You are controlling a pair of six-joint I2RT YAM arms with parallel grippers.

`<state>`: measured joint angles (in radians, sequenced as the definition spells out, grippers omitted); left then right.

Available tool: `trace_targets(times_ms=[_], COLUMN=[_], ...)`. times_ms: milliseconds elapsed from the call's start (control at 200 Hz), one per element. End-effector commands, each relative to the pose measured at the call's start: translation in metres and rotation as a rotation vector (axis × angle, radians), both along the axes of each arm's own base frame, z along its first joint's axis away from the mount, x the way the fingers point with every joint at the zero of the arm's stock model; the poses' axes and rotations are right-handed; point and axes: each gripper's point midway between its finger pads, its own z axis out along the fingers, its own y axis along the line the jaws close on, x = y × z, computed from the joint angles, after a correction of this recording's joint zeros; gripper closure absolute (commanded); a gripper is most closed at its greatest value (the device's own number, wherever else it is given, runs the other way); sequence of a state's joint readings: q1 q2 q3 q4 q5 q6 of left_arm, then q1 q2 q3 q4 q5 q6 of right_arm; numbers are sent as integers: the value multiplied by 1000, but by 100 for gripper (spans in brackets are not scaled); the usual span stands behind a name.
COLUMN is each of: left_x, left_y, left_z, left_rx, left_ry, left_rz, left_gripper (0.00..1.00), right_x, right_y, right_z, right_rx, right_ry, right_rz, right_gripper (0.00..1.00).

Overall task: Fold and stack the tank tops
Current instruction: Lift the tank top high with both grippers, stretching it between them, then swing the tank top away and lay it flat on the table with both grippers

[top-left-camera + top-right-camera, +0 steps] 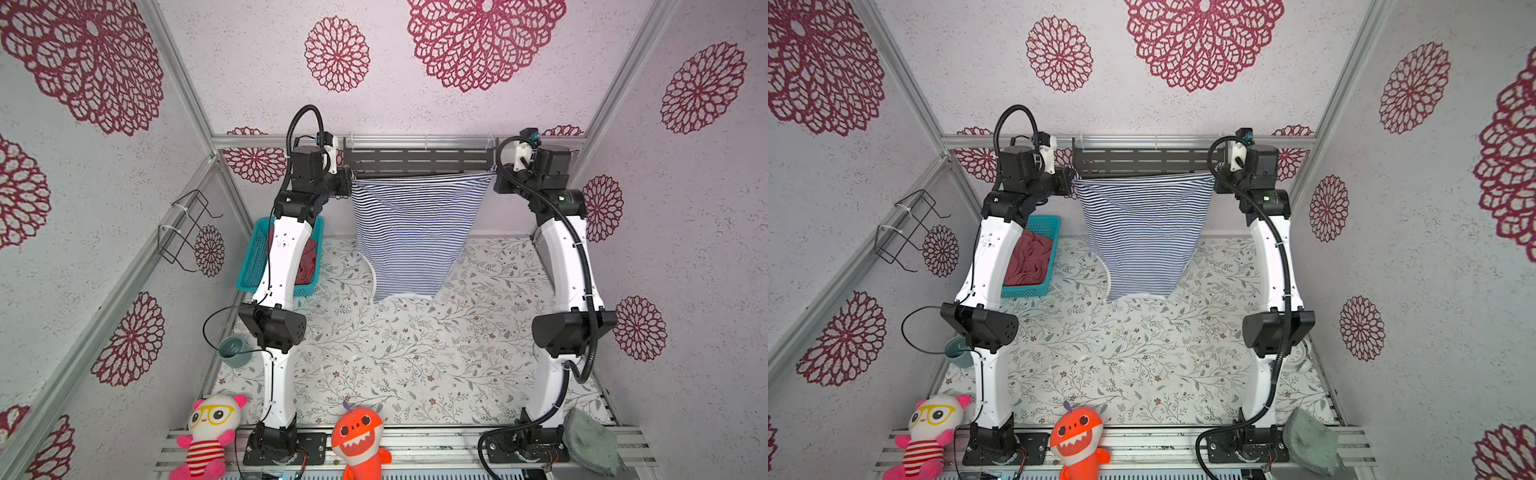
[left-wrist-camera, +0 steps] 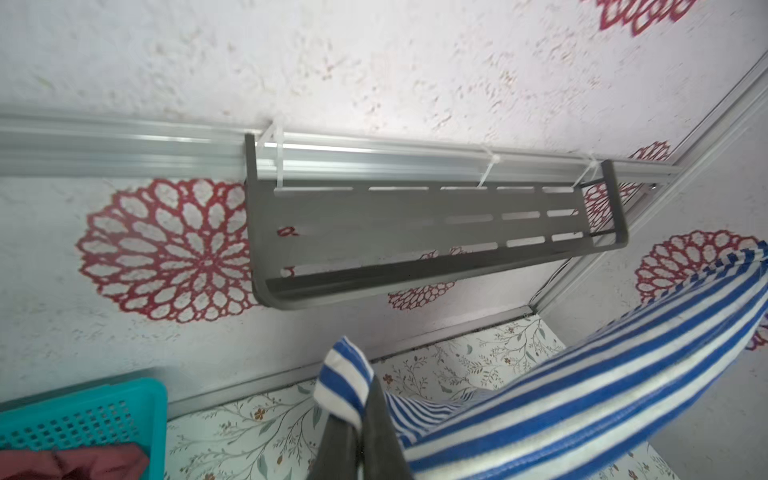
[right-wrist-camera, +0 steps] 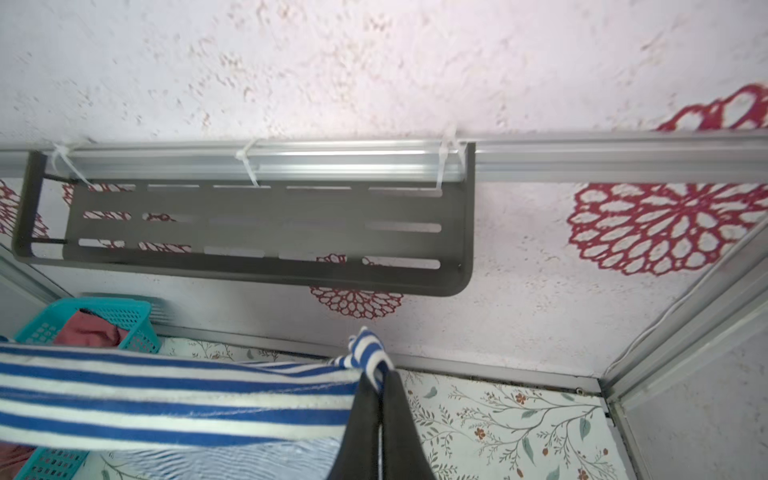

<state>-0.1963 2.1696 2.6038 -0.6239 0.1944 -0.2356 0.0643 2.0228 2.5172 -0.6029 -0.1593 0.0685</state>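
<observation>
The navy-and-white striped tank top (image 1: 411,232) (image 1: 1138,232) hangs in the air at the back, stretched wide by its upper corners, its lower end touching the floral table. My left gripper (image 1: 349,183) (image 2: 361,415) is shut on its left corner, with a striped tuft poking past the fingers. My right gripper (image 1: 495,174) (image 3: 380,378) is shut on the right corner in the same way. The striped cloth (image 2: 582,395) (image 3: 166,395) runs taut between them. The rose-red tank top (image 1: 1030,257) (image 3: 89,330) lies crumpled in the teal basket, partly hidden by my left arm.
The teal basket (image 1: 249,257) stands at the back left. A dark slotted shelf (image 1: 419,160) juts from the back wall just above the held top. A wire rack (image 1: 187,224) hangs on the left wall. A cup (image 1: 235,351), two plush toys (image 1: 210,432) (image 1: 359,436) and a grey-green cloth (image 1: 590,440) line the front.
</observation>
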Motion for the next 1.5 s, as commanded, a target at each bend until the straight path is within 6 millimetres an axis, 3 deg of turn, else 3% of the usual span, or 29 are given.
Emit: trace_targets(times_ms=[0, 45, 55, 70, 205, 255, 325, 470, 771, 901, 1071, 1181, 1321, 1401, 1496], left_x=[-38, -38, -48, -51, -57, -69, -95, -159, -286, -325, -363, -369, -355, -329, -283], left_y=[10, 10, 12, 12, 13, 13, 10, 7, -11, -8, 8, 23, 19, 14, 14], left_z=[88, 76, 88, 87, 25, 8, -1, 9, 51, 59, 68, 64, 45, 26, -11], left_rx=[-36, -29, -31, -29, 16, 36, 68, 89, 218, 218, 146, 140, 199, 219, 158], left_ry=[-249, -229, -251, -246, -103, -66, -70, -99, -168, -165, -165, -148, -72, -12, 104], left_rz=[-11, -13, -13, -13, -3, 2, 17, 32, -56, -96, -123, -80, -58, -42, -39], left_gripper=[100, 100, 100, 100, 100, 100, 100, 100, 100, 100, 100, 100, 100, 100, 100], right_x=[-41, -49, -50, -52, -68, -76, -95, -149, -262, -302, -338, -351, -336, -312, -277], right_y=[-5, -3, -3, -2, -3, -3, -3, 0, 0, -7, -13, -16, -20, -20, -17], right_z=[62, 57, 52, 48, 10, 1, -2, 10, 19, 16, 18, 23, 8, -13, -43], right_rx=[-11, -19, -21, -25, -55, -60, -58, -31, 24, 24, 14, 22, 21, 19, 23], right_ry=[-176, -185, -179, -178, -110, -66, -24, -11, 9, 28, 64, 71, 126, 182, 229], right_rz=[35, 48, 52, 57, 67, 68, 73, 72, 47, 33, 29, 17, -20, -41, -59], right_gripper=[100, 100, 100, 100, 100, 100, 100, 100, 100, 100, 100, 100, 100, 100, 100])
